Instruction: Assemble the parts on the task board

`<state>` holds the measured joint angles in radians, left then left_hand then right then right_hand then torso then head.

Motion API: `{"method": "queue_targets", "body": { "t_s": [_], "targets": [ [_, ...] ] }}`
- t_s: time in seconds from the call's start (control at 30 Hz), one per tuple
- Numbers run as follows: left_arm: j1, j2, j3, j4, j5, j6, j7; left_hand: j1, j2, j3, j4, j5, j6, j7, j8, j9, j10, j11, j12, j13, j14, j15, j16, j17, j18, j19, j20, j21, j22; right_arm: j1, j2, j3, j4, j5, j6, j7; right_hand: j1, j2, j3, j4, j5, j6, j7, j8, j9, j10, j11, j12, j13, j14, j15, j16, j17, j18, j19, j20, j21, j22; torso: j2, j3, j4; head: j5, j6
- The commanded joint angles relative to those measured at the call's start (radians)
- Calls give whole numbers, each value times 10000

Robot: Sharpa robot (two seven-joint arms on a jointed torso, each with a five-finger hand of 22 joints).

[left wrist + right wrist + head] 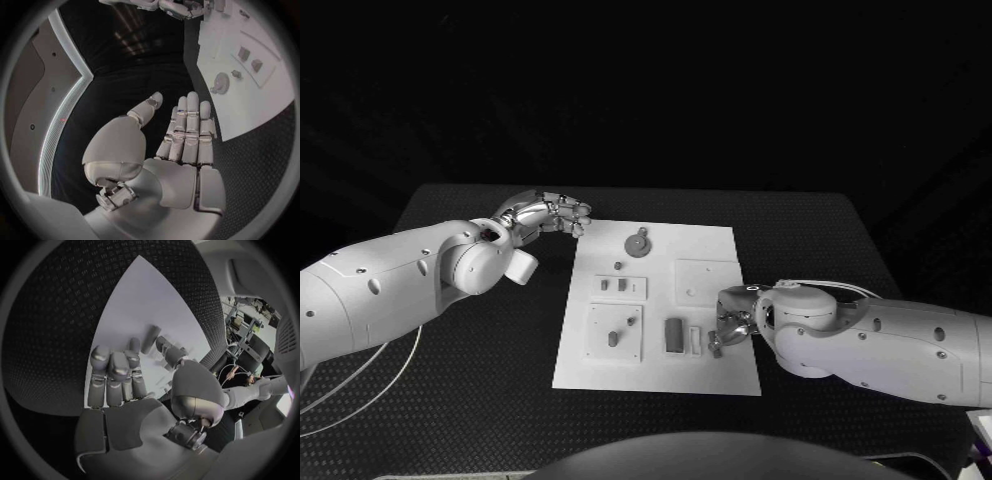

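Task board [711, 372]: white plate lying flat in the middle of the black table [459, 400], its long side running away from the robot.
Parts: grey here. A round disc piece [638, 244] lies near the board's far edge; two small blocks [620, 288] sit side by side in a raised square left of centre; a slim piece [626, 322] and an oval one [613, 339] rest in the larger recessed panel nearer the robot; an upright bar [675, 335] lies just right of that panel, with a paler block [697, 339] beside it.
Blank panel [705, 279]: a raised white square on the board's right half, nothing on it.
Left hand [548, 213]: off the board, above the table by the board's far left corner. The left wrist view shows its fingers [187, 135] straight and laid close together, the thumb held apart, nothing in its grasp.
Right hand [730, 318]: over the board's right edge, near the bar and the pale block. In the right wrist view the fingers [115, 372] point down at the board, slightly bent and apart, with a grey cylinder-shaped part [150, 339] just past the fingertips; I cannot tell whether any finger touches it.
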<state>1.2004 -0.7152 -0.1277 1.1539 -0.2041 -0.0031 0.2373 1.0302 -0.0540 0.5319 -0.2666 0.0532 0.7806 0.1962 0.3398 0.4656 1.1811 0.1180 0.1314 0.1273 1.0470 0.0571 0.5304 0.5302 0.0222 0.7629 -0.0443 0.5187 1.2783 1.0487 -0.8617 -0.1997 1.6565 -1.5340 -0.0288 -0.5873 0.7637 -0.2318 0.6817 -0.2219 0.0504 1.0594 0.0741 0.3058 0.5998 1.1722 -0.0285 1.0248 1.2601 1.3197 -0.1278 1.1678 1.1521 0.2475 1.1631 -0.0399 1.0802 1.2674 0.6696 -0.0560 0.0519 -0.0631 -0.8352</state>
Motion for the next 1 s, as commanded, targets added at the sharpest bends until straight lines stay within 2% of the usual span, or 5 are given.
{"method": "queue_targets", "body": {
  "t_s": [0.03,0.37,0.73,0.87,1.0],
  "targets": [
    [11,2,7,36,22,136,52,-84,-4,47,-25,-3,-76,-23,57,-17,29,16,-34,5,51,12,-71,14,121,68,33,-62,18,-206,26,-122,-41,-979,474,-199,166,-12,10,-29,-17,-149,94,-38,-228,-19,20,-62,16,14,-6,-59,-11,143,2,-21,36,-16,1,3,4,-7,-3],
    [11,-11,7,35,21,139,57,-87,-1,48,-23,-3,-77,-23,58,-18,29,16,-35,5,52,12,-78,23,120,68,33,-66,22,-440,180,-137,-98,-1501,438,-216,1201,292,-20,-670,-19,-172,109,-21,-189,-31,39,-61,36,5,19,-74,-15,143,-54,-18,63,-6,3,8,7,-9,-21],
    [11,-13,7,31,18,129,58,-91,6,50,-19,-2,-76,-23,61,-19,31,15,-35,6,54,12,-85,32,120,70,33,-70,27,-473,194,-139,-119,-1503,228,-194,2401,972,651,-666,-14,-92,90,-4,-190,17,23,-83,12,-9,27,-98,-27,130,-151,36,43,-13,0,7,9,-12,-28],
    [11,-12,7,33,16,134,59,-92,9,50,-18,-2,-76,-23,61,-20,32,15,-35,7,56,12,-88,36,120,70,33,-71,28,-473,141,-137,-128,-1296,16,-153,2416,1258,1185,-650,-1,-9,106,-5,-225,89,43,-98,-22,17,61,-95,-36,109,-160,142,76,3,2,6,15,-7,-35],
    [11,-14,7,28,15,132,58,-94,10,51,-17,-2,-76,-23,63,-20,33,15,-35,7,57,12,-91,40,120,71,33,-73,30,-468,12,-132,-135,-508,-101,-108,2344,1314,1326,-661,6,42,96,10,-232,140,35,-88,-30,37,63,-81,-31,123,-134,173,111,15,-1,5,7,5,-37]
  ]
}}
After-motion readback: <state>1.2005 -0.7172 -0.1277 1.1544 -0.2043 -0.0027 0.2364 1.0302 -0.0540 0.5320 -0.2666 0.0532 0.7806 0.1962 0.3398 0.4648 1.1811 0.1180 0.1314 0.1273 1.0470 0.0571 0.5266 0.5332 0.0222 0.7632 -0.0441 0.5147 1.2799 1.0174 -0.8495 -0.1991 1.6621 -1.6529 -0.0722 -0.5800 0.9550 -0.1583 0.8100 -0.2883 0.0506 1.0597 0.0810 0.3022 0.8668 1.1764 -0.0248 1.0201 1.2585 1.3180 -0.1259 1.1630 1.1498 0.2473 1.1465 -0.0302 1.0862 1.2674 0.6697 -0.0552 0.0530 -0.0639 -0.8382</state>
